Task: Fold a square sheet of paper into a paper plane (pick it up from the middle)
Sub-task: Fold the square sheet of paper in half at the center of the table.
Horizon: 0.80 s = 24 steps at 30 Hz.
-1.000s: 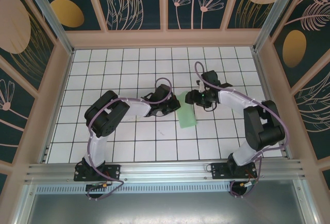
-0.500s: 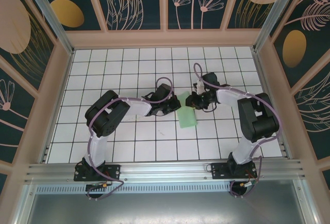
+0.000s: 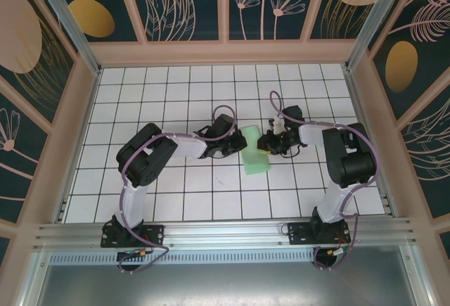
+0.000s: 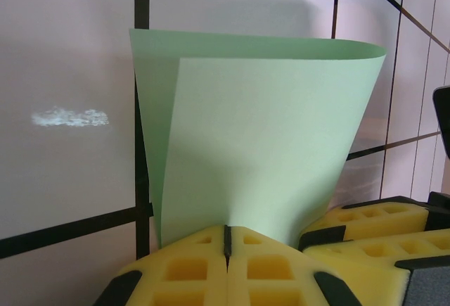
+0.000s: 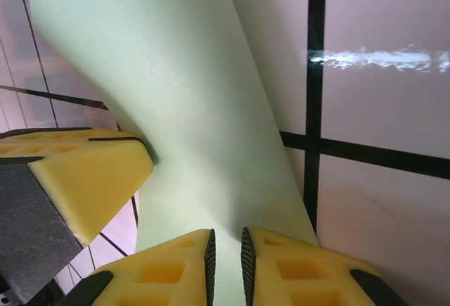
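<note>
The square sheet of paper (image 3: 256, 160), folded over on itself in a loose curl, is sitting near the centre of the gridded table (image 3: 176, 200). The left gripper (image 4: 226, 239) is pinching its edge from 9 o'clock in the top view, yellow pads pressed together on the paper. The right gripper (image 5: 225, 250) is closing on the opposite side from 2 o'clock, with the paper running between its nearly closed pads.

Place: a robot test cell in a lab, purpose-built rather than domestic.
Worktop (image 3: 176, 200): white, ruled all over in a black grid of square tiles.
Walls (image 3: 183, 3): dark teal panels printed with gold discs and pale plant outlines, set in light frames and boxing in three sides.
Near edge: aluminium rail (image 3: 225, 232) carrying two bolted arm bases (image 3: 132, 234), with cables trailing.
</note>
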Each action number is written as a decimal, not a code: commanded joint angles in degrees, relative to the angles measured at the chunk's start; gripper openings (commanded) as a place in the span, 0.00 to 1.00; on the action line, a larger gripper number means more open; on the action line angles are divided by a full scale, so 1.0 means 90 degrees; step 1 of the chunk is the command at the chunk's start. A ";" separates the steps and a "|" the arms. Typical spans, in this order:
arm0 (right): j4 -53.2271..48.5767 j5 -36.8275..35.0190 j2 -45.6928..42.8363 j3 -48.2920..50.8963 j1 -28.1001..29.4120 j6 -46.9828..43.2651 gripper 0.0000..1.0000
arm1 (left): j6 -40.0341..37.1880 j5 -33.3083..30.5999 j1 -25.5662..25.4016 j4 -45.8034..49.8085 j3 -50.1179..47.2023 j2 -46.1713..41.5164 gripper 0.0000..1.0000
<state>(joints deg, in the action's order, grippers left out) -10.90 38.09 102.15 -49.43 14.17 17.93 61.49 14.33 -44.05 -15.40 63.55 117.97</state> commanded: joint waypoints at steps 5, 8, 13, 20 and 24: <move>0.0034 0.0677 -0.0605 -0.0224 -0.0162 0.0020 0.23 | -0.0236 -0.0178 -0.0042 0.0598 -0.0001 0.0368 0.00; -0.0025 0.0716 -0.0345 -0.0527 -0.0224 -0.0027 0.21 | -0.0269 -0.0193 -0.0043 0.0638 0.0020 0.0387 0.00; 0.0047 0.0791 0.0311 -0.0694 -0.0280 -0.0124 0.20 | -0.0319 -0.0198 -0.0038 0.0686 0.0047 0.0395 0.00; -0.0009 0.0087 0.0845 -0.0580 -0.0352 -0.0233 0.19 | -0.0348 -0.0195 -0.0046 0.0715 0.0045 0.0427 0.00; -0.0095 0.0495 0.0509 -0.0727 -0.0375 -0.0208 0.20 | -0.0387 -0.0228 -0.0046 0.0791 0.0048 0.0428 0.00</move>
<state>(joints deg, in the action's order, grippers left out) -10.31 42.76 108.14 -55.35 11.33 17.85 59.61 14.33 -44.07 -15.14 64.69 118.69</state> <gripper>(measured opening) 0.196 0.068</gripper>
